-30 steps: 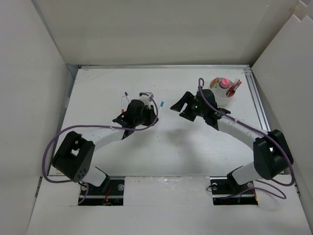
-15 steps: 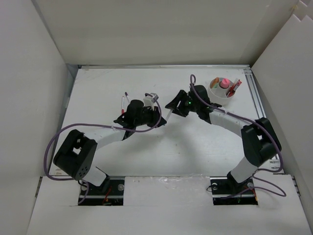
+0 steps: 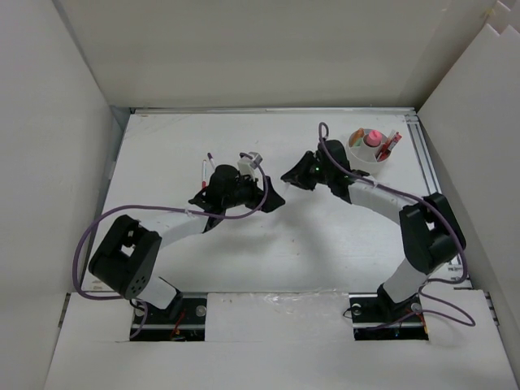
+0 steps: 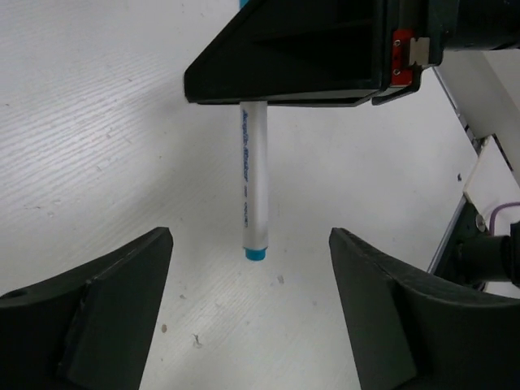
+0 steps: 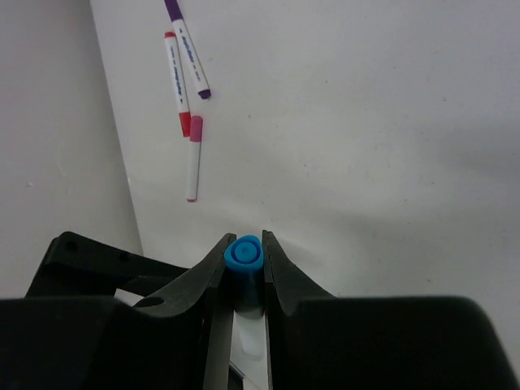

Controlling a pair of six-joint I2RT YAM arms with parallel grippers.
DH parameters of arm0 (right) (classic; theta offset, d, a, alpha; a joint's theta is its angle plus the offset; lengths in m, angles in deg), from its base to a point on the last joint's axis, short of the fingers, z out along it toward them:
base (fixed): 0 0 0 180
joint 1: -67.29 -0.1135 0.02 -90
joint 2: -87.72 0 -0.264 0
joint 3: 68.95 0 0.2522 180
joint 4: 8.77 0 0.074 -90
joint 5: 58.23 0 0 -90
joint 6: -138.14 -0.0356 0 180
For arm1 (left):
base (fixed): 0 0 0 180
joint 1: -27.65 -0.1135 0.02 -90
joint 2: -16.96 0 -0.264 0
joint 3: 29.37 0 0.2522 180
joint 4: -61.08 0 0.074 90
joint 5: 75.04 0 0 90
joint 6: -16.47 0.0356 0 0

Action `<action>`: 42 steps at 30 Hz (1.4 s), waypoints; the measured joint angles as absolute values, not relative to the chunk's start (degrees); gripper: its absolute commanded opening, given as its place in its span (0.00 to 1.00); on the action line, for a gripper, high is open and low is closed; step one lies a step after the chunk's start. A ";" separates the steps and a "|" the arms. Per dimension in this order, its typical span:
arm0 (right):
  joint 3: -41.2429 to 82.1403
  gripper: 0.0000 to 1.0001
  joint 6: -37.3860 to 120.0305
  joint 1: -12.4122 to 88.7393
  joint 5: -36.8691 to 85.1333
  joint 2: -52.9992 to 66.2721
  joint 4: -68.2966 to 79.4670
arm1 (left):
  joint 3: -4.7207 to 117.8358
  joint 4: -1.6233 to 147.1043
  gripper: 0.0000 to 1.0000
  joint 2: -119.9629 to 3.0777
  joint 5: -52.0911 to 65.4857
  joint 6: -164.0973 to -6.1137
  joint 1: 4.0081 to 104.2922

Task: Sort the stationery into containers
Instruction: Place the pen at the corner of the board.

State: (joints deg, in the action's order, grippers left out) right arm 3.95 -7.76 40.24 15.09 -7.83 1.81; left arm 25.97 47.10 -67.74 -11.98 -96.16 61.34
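Note:
A white marker with a blue cap (image 4: pixel 253 175) hangs above the table, and my right gripper (image 5: pixel 244 242) is shut on its blue capped end (image 5: pixel 244 255). My left gripper (image 4: pixel 249 272) stands open just below the marker's other blue tip, both fingers well apart from it. In the top view the left gripper (image 3: pixel 270 197) and the right gripper (image 3: pixel 289 177) almost meet at mid-table. The white round container (image 3: pixel 358 156) at the back right holds a pink piece (image 3: pixel 374 136) and a red marker (image 3: pixel 391 145).
A purple marker (image 5: pixel 188 50), a red-capped marker (image 5: pixel 176 81) and a pink-capped marker (image 5: pixel 193 158) lie on the table by the left wall (image 5: pixel 49 122); in the top view these markers (image 3: pixel 205 166) lie behind my left arm. White walls enclose the table on three sides.
The right gripper moved left to the marker that the left gripper held up and shut on it. The left gripper then opened and let go.

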 measured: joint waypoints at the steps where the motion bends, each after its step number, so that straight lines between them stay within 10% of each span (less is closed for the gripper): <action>1: 3.95 0.03 -7.78 40.83 15.54 -7.44 2.03 | 25.97 46.86 0.80 -67.72 -11.63 -96.38 61.34; 22: 17.08 0.01 -8.86 63.56 72.50 -2.87 16.61 | 20.73 45.65 0.99 -55.15 -1.99 -97.49 61.34; 42: 25.78 0.00 -10.89 60.13 87.39 -15.94 26.44 | 20.73 50.75 0.99 -53.78 5.72 -98.93 61.34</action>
